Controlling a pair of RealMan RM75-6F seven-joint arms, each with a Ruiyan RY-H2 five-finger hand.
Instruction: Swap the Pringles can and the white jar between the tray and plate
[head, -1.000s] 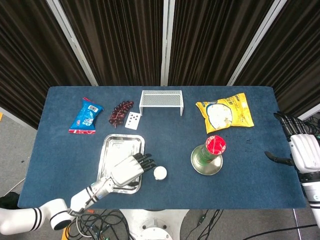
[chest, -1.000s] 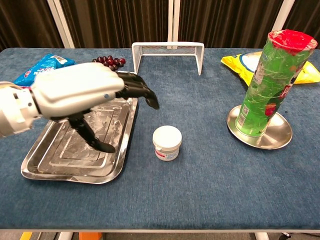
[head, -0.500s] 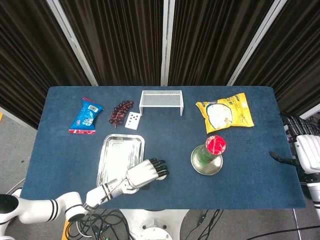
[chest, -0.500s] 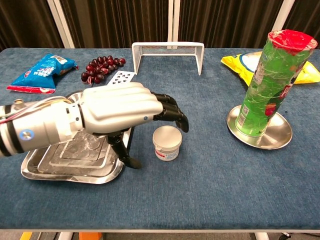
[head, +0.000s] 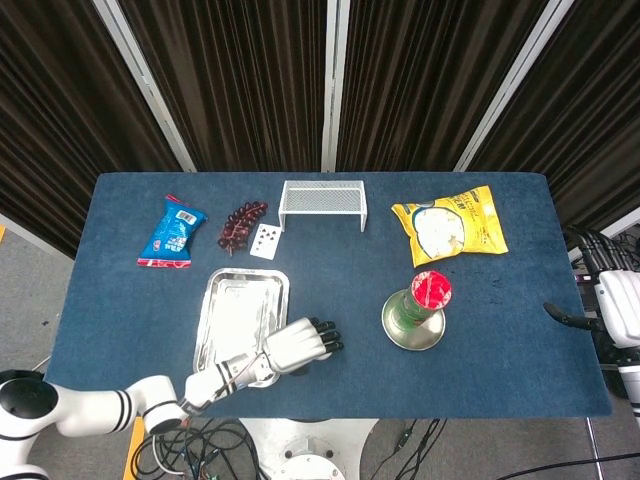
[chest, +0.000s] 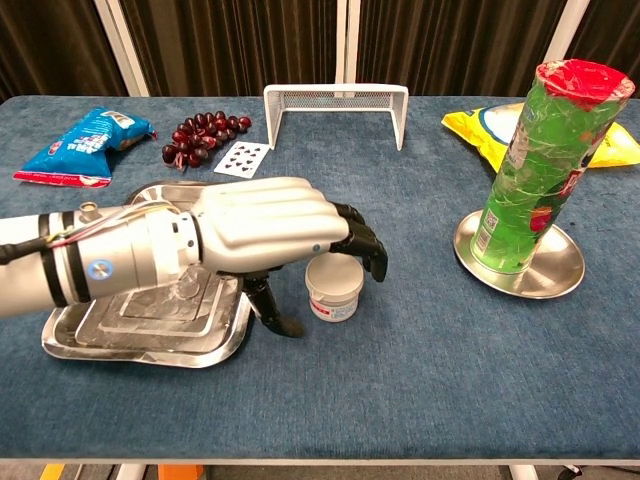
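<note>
Chest view, lower centre: your left hand (chest: 265, 225) arches over the white jar (chest: 334, 286), fingers (chest: 362, 245) spread wide, ready to lift it.

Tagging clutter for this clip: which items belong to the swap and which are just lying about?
Job items: green Pringles can with red lid; small white jar; rectangular steel tray; round metal plate; left hand reaching over the jar.

Lying about: blue snack packet; dark grapes; playing card; white wire rack; yellow chip bag.

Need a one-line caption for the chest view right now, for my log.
Left hand arches over the white jar beside the tray; Pringles can stands on the plate.
</note>
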